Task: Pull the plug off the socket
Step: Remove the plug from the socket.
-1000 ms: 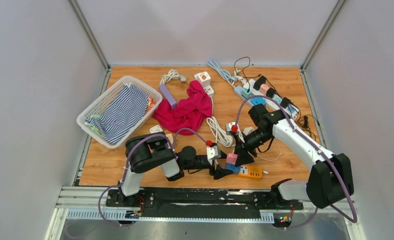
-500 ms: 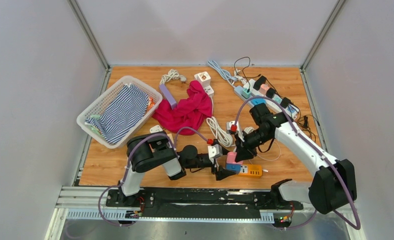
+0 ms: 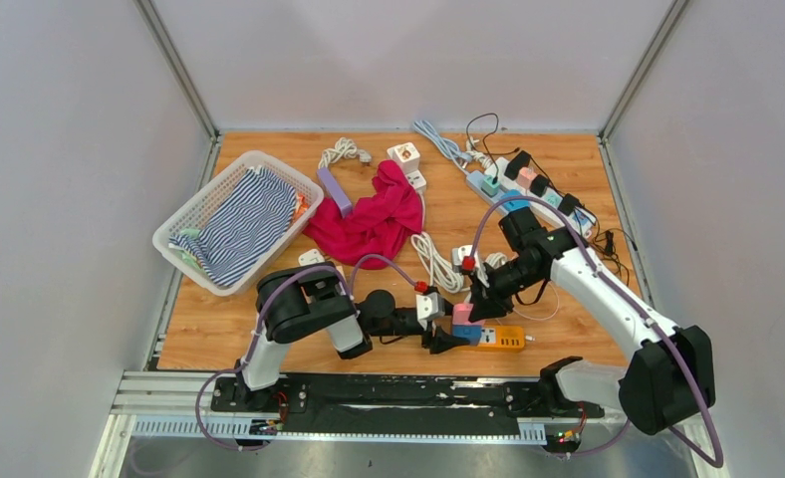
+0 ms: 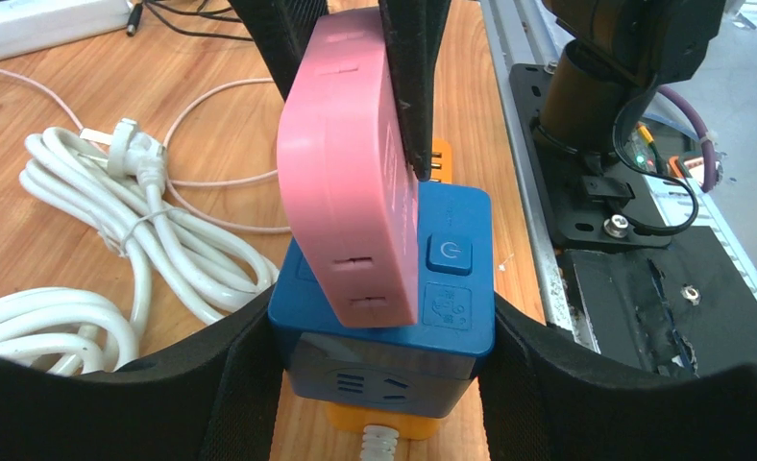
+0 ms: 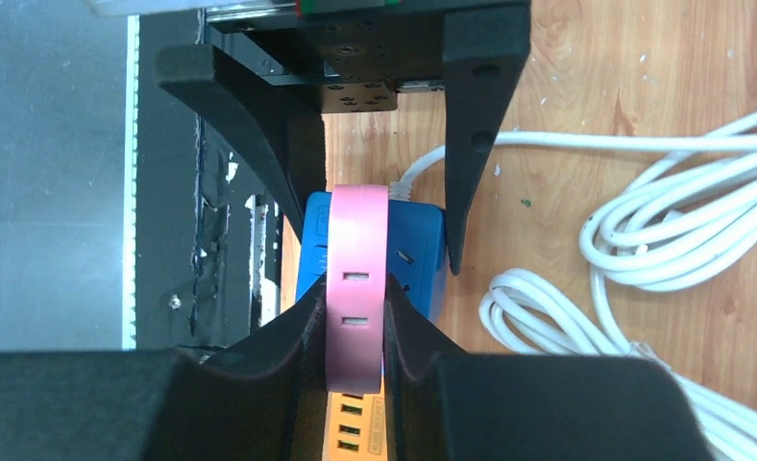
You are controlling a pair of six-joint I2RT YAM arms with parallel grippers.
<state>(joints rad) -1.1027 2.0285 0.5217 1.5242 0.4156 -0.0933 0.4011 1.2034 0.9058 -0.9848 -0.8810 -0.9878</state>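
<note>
Pinching the pink plug [image 4: 351, 182] tight between its fingers, the right gripper [image 5: 355, 309] has yet to pull it free of the blue socket cube [image 4: 394, 370] by the table's [image 3: 219, 339] near edge, which the half-spread left gripper [image 4: 379, 322] clamps on both sides.

- blue socket [image 4: 384, 336]: cube, power button on top, outlet on side face, sits on orange power strip [image 3: 503, 341], near edge of table, right of centre
- pink plug [image 4: 351, 182]: flat rounded block, standing on edge, tilted, lower end touching socket top
</note>
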